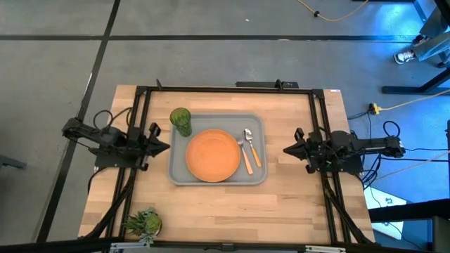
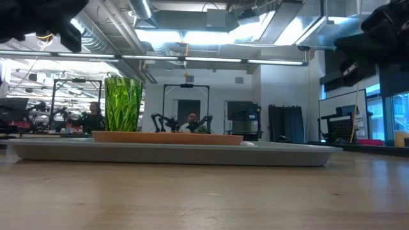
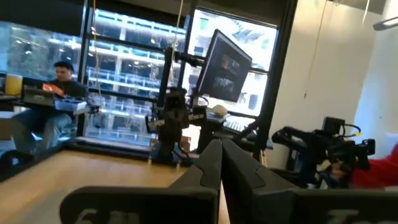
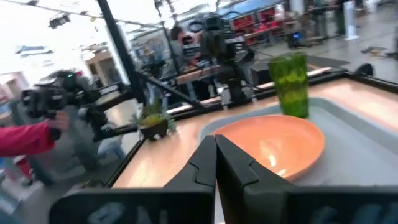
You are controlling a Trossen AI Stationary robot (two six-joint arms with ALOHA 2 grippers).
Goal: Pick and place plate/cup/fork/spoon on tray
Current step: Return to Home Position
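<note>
Tray (image 1: pixel 211 121) on wooden table (image 1: pixel 232 211); left hand (image 1: pixel 166 146), right hand (image 1: pixel 285 150) pinched closed, empty; person (image 3: pixel 59 71) beyond.

Black boxy left arm (image 1: pixel 105 137), right arm (image 1: pixel 355 146); looped cables (image 1: pixel 389 128). Dark left tool (image 1: pixel 166 146), right tool (image 1: pixel 286 150): tapered fingers (image 3: pixel 208 169).

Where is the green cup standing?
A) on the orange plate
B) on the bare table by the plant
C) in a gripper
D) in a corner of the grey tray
D: the cup stands in a corner of the tray, beside the plate.
</note>
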